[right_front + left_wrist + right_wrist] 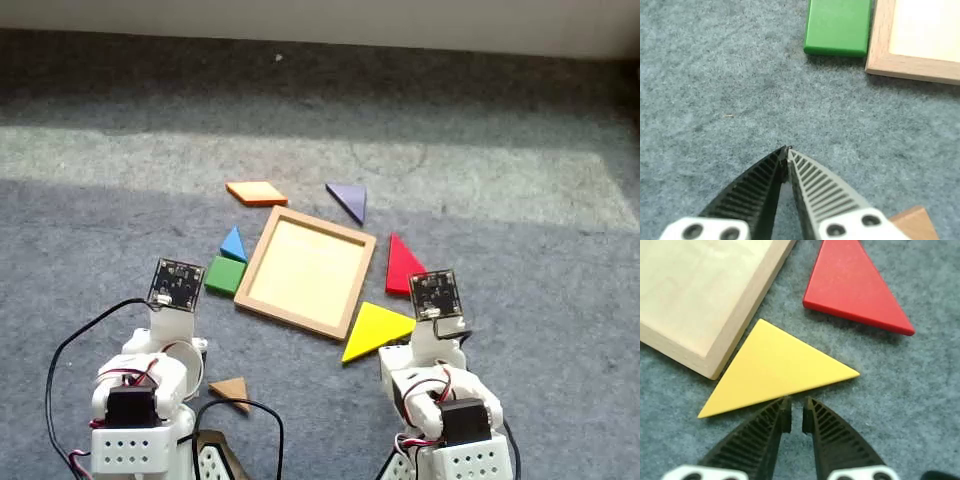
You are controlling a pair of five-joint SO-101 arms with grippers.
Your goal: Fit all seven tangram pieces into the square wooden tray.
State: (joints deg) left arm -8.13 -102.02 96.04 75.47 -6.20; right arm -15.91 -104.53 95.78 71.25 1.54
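Observation:
The square wooden tray (262,248) lies empty mid-table, with the pieces around it: orange parallelogram (256,192), purple triangle (348,200), blue triangle (234,244), green square (226,274), red triangle (402,265), yellow triangle (375,328) and brown triangle (231,392). My left gripper (786,150) is shut over bare carpet, short of the green square (838,26) and the tray corner (900,65). My right gripper (795,412) is shut but for a thin slit, holding nothing, its tips at the long edge of the yellow triangle (775,370). The red triangle (852,285) lies beyond.
Grey carpet covers the table. The left arm's base (135,420) and the right arm's base (450,430) stand at the near edge, with black cables (60,370) looping beside the left one. The brown triangle (912,222) lies close beside the left gripper.

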